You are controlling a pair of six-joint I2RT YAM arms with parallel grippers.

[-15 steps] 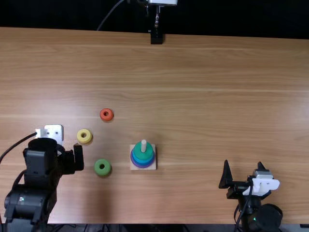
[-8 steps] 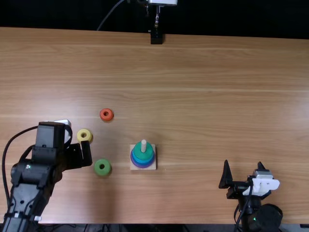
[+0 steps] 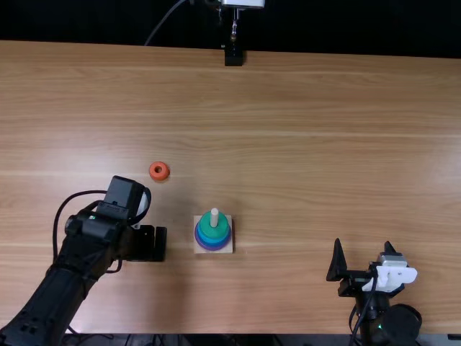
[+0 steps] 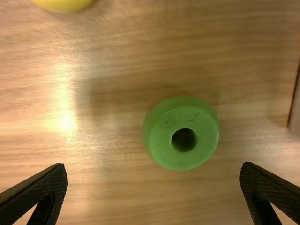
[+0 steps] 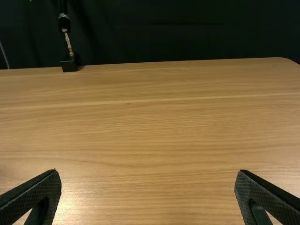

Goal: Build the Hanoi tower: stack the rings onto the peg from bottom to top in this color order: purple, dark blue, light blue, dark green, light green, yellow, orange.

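The left fingers (image 4: 54, 180) stand apart with their pads facing each other above the surface (image 3: 302, 144); the light green ring (image 4: 164, 136) lies flat on the wood, framed between the two tips and a little nearer the finger on the base's side. The spread presumably serves to let the fingers pass down either side of this ring, the next in the color order. The base (image 3: 227, 248) sits beside the left fingers, toward the robot's right, its peg (image 3: 214, 217) upright and carrying three rings: the dark green ring (image 3: 214, 227) uppermost, blue and purple below. Widest rings lie lowest, so each gives the one above a broad seat. The yellow ring (image 4: 63, 3) lies farther from the left fingers than the light green one, and the orange ring (image 3: 159, 171) rests past them, away from the robot; both are loose, as their turns come later. The right fingers (image 5: 49, 185) are also apart, with nothing between them, well away from the base; this side probably has no part in the coming grasp, which calls for better centering before the fingers close.
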